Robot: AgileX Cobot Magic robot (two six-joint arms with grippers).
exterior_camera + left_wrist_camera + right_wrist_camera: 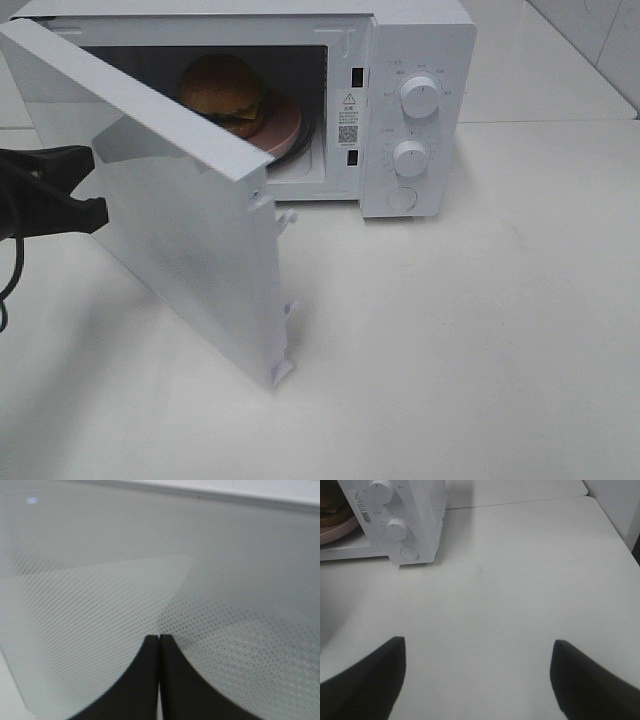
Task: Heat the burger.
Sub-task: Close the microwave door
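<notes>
The left gripper [159, 636] has its two dark fingers pressed flat together, nothing between them; their tips point straight at the dotted panel of the microwave door [190, 200], very close to it, though I cannot tell whether they touch it; in the exterior high view this gripper sits at the left edge, on the outer side of the door. The right gripper [477, 647] holds its fingers wide apart with nothing between them; under them lies only the bare white table [480, 330], and they hang well apart from the oven.

The door stands swung open, hinged on the oven's left side, its free edge with the small latch hooks nearest the camera; the opening behind it is partly covered by the door's top edge. Inside the white microwave [440, 60] the burger [222, 88] sits on a pink plate [285, 125]; the bun is glossy and orange-brown, with a dark patty below it; the plate's rim shows to the burger's right. On the control panel to the right of the opening two round knobs [418, 97] are stacked one above the other; a round button [401, 198] sits below them. In the right wrist view a sliver of plate and burger shows at the frame's edge.
</notes>
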